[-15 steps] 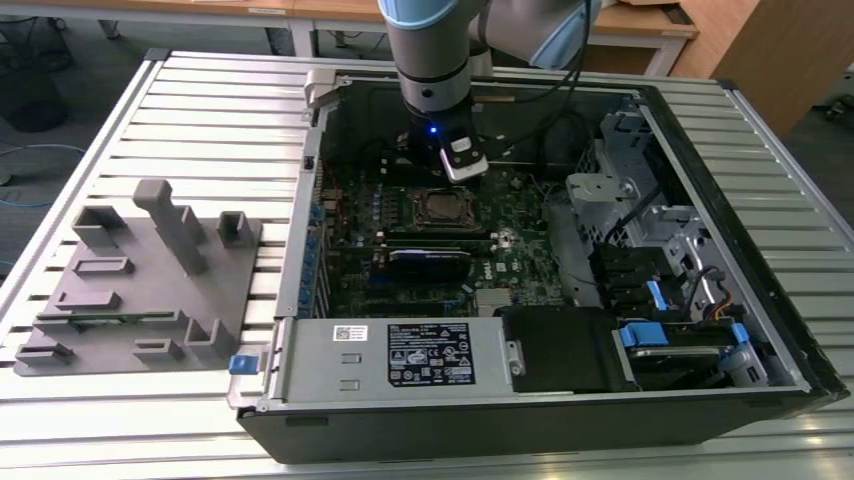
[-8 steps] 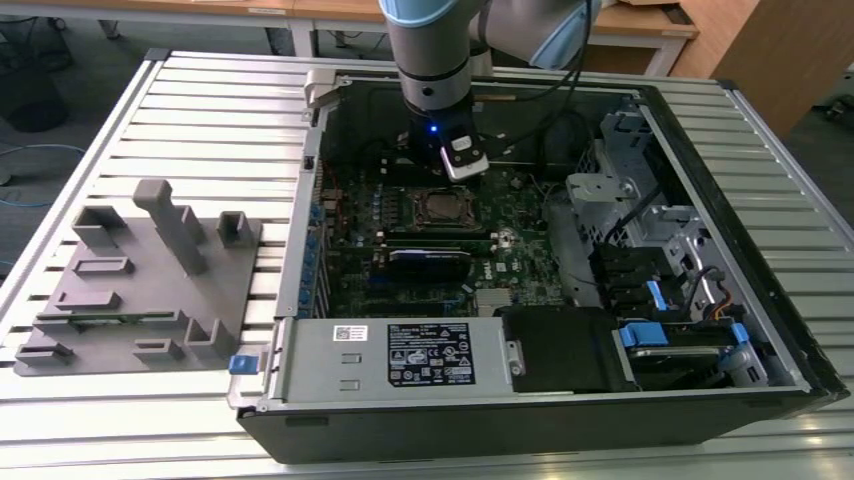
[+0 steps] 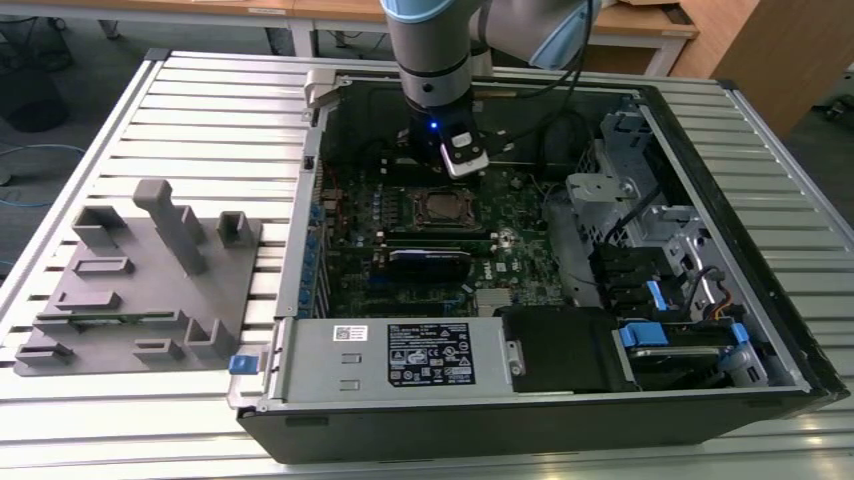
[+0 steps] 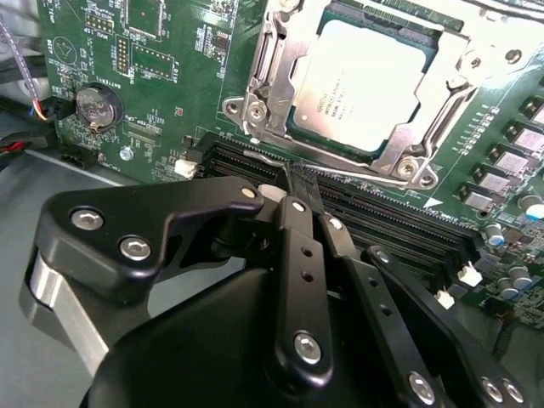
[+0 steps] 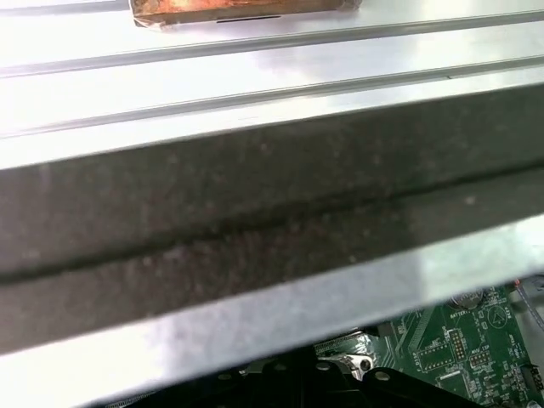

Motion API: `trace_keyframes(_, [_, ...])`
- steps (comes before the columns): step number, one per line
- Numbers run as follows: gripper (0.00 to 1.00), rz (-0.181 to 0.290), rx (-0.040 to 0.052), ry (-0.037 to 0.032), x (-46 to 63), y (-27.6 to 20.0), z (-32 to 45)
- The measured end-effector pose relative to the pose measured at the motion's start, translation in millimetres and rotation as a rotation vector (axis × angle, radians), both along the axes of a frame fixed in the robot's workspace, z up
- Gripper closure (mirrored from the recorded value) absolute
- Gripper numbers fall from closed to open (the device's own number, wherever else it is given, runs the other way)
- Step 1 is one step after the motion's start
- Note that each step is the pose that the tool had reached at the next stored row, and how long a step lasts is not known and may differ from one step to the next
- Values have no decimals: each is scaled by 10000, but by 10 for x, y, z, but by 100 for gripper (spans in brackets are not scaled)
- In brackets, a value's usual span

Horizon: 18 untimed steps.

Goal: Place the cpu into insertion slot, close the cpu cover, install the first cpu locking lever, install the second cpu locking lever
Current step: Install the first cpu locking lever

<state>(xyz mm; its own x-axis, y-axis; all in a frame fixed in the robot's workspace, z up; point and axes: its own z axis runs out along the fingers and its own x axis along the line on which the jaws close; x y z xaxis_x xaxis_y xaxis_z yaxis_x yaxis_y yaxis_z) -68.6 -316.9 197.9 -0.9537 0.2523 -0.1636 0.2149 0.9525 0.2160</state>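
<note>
Closing together over the black memory slots (image 4: pixel 399 223), the fingers (image 4: pixel 293 229) clamp nothing I can make out. Their tips lie just beside the near edge of the cover (image 4: pixel 289 59). It lies flat around the cpu (image 4: pixel 361 81), which is seated in the slot (image 4: pixel 255 110) on the green motherboard (image 4: pixel 170 85). In the exterior view, the arm (image 3: pixel 434 50) reaches into the open case (image 3: pixel 747 200) on the ribbed worktop (image 3: pixel 200 100).

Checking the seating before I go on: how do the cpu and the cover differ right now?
The cpu is a solid, pale, matte plate; the cover is a shinier open frame with a large window. The cover is bigger and rings the cpu, which shows through that window. Both are squarish, metallic and lying flat.
</note>
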Motion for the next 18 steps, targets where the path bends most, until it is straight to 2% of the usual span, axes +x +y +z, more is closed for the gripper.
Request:
trace_keyframes(7, [89, -63, -7, 1, 13, 0, 0])
trace_keyframes(18, [89, -147, -76, -5, 20, -2, 1])
